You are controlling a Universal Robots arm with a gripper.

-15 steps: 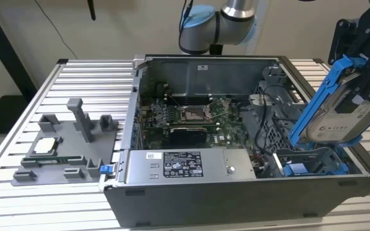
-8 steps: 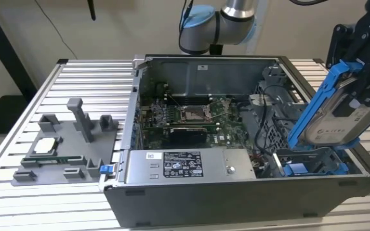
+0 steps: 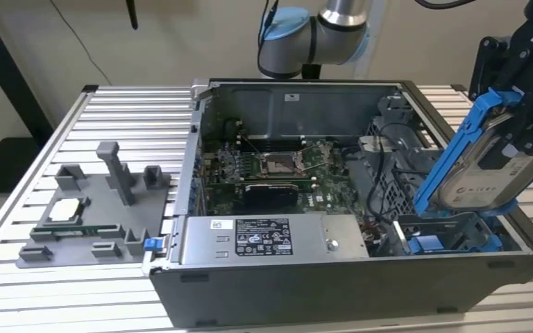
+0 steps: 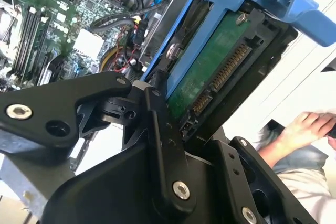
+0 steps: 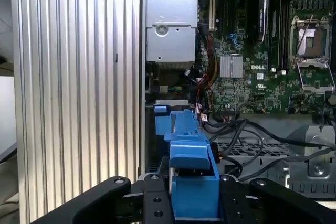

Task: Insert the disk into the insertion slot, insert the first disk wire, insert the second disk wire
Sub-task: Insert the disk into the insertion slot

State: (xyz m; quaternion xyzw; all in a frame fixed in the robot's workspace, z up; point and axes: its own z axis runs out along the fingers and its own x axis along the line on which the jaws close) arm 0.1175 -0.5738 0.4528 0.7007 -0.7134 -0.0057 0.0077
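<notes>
My arm [image 3: 327, 31] reaches across high up; my gripper [image 3: 518, 128] hangs straight down, jaws clamped on the disk [image 3: 477, 177].

The exterior view looks down on the open computer case [image 3: 359, 288] from a little way off; both wrist views hang close above it, all sharing its motherboard [image 5: 252, 77]

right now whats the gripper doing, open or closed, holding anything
gripper: closed on the disk, gripping it by its blue carrier and holding it upright above the open computer case.
</notes>
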